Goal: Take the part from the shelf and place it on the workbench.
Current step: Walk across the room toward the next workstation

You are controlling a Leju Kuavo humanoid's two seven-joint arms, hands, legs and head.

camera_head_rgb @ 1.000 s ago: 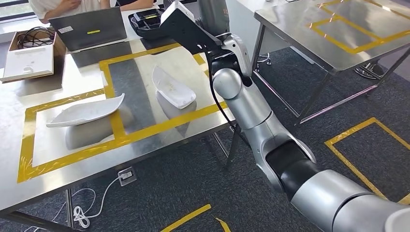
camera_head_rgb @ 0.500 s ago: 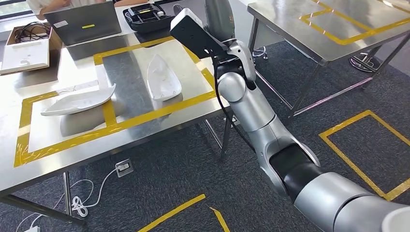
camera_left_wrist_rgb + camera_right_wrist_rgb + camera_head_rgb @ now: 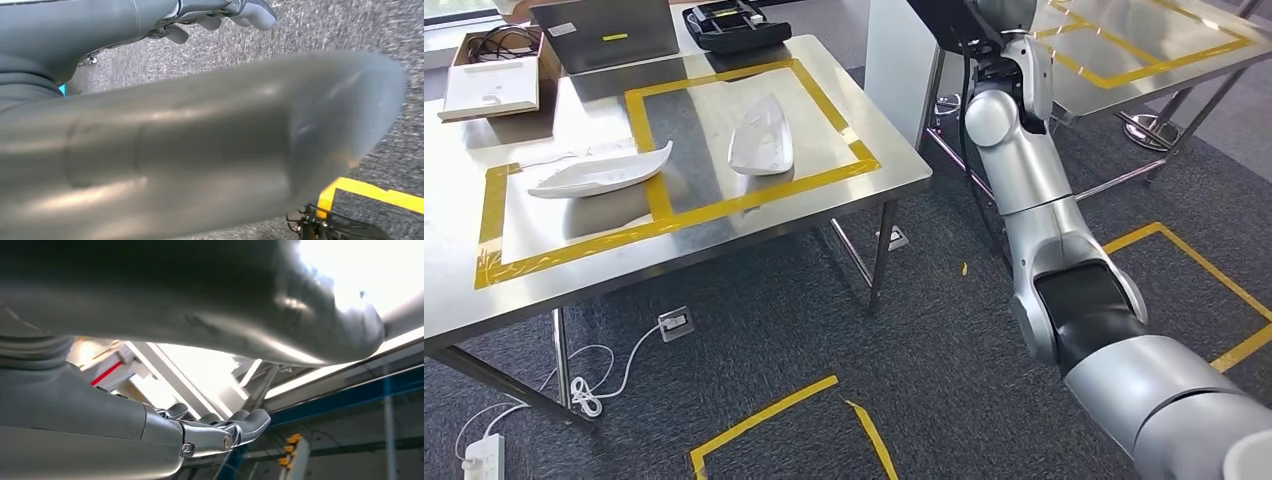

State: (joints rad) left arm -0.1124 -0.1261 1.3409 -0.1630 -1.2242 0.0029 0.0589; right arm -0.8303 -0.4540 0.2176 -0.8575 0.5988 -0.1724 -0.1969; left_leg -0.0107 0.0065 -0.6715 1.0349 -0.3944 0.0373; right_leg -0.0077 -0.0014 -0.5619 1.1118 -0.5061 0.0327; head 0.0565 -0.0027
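two white curved parts lie on the steel table (image 3: 724, 215) at the left of the head view: one part (image 3: 761, 140) rests inside the far yellow tape square (image 3: 824, 90), and the other part (image 3: 602, 172) lies to its left, inside the adjoining taped frame and well apart from the first. going by how they lie, i judge that these placements are done, and that what is left is another trip to the shelf, which i cannot pick out with certainty in any picture. no part is in either hand. the right arm (image 3: 1034, 190) reaches up and away from the body at the right of the head view, its forearm rising past the top edge, over the gap between the near table and a second table (image 3: 1144, 60) marked with yellow tape further right. in the right wrist view the right hand (image 3: 220, 432) shows its fingers (image 3: 252, 422) lying loosely together and grasping nothing, with bright ceiling light and what may be blue framing beyond. in the left wrist view the left hand (image 3: 220, 15) hangs over grey carpet with its fingers (image 3: 255, 12) curled lightly and holding nothing; a blurred grey cover hides much of it, so how far they are clenched i cannot tell. a laptop (image 3: 604, 30) and a black tray (image 3: 734, 22) sit at the far edge of the near table.
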